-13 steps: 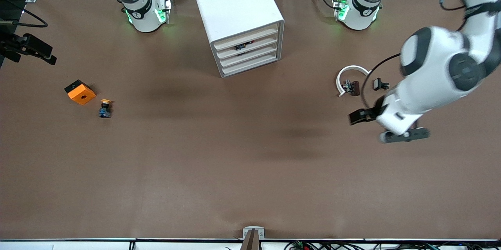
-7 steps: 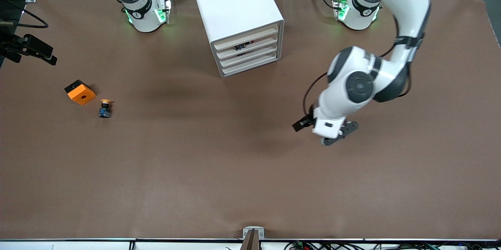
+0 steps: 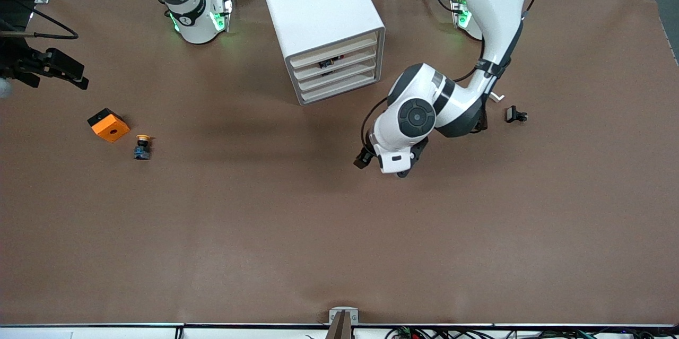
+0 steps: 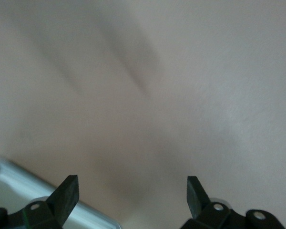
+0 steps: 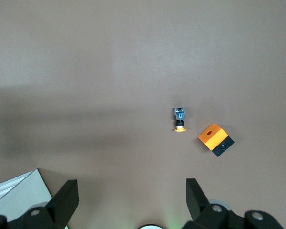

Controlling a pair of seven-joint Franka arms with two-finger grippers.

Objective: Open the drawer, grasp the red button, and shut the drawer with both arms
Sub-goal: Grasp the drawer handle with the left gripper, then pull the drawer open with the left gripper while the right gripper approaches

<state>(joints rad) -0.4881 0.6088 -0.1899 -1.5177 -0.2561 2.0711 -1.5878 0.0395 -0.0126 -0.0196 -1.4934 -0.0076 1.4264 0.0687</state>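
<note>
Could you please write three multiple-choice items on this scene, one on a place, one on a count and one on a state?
1. What is the left gripper over?
A. bare table nearer to the front camera than the cabinet
B. the orange cube
C. the cabinet's top

2. How many slat-fronted drawers does the cabinet show?
A. two
B. four
C. six

3. How do the left gripper's fingers stand?
A. shut on a button
B. shut on nothing
C. open, holding nothing

Answers: 1 A, the front view shows it above brown table there; 2 B, four slats are stacked; 3 C, the left wrist view shows them wide apart.
</note>
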